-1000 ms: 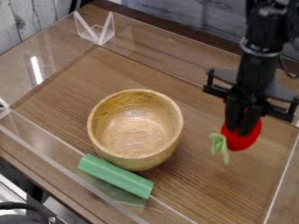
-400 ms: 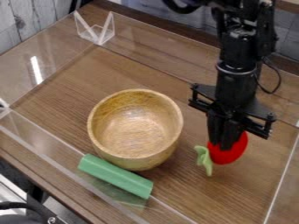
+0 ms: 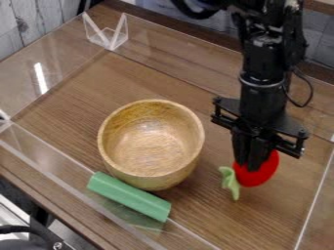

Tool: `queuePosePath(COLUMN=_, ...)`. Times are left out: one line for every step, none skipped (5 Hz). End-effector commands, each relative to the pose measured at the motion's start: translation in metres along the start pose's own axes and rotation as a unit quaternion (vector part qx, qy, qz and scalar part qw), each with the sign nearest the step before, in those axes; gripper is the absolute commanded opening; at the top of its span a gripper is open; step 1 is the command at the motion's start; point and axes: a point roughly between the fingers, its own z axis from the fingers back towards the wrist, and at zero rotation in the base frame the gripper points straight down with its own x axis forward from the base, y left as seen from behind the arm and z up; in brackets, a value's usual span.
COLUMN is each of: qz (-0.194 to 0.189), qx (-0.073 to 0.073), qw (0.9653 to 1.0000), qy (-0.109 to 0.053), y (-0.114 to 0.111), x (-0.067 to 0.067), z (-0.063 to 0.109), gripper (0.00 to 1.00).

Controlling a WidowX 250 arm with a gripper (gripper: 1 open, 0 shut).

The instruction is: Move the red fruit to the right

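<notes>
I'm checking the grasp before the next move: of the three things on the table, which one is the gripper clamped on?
The red fruit, right of the wooden bowl. The gripper is shut on it, while the bowl and the green block lie apart, untouched.

Was a black robot arm point(image 3: 267, 59), slender and built of stacked, roughly cylindrical segments with a dull sheen. Carried dark cables looped near the top of the frame. Widened lower down into a flat black crossbar with short prongs jutting out on either side. Ended in a narrow black gripper point(image 3: 256, 162) with long parallel fingers. Bore no legible markings or labels.
</notes>
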Motion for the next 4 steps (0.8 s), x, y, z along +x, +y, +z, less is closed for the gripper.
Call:
queuePosePath(qz=-0.004, qx=-0.006, qw=0.9998, qy=-0.019, y=0.003, x=0.009, z=0.0, gripper=0.0)
queuePosePath(qz=0.038, qx=-0.008, qw=0.999, qy=-0.025, y=0.005, x=0.014, z=-0.014, gripper=0.0)
queuePosePath(qz=0.072, qx=-0.01, qw=0.9969, qy=-0.031, y=0.005, x=0.019, z=-0.029, gripper=0.0)
queuePosePath(qz=0.035, qx=-0.01, qw=0.9991, qy=-0.024, y=0.0, x=0.018, z=-0.035, gripper=1.0)
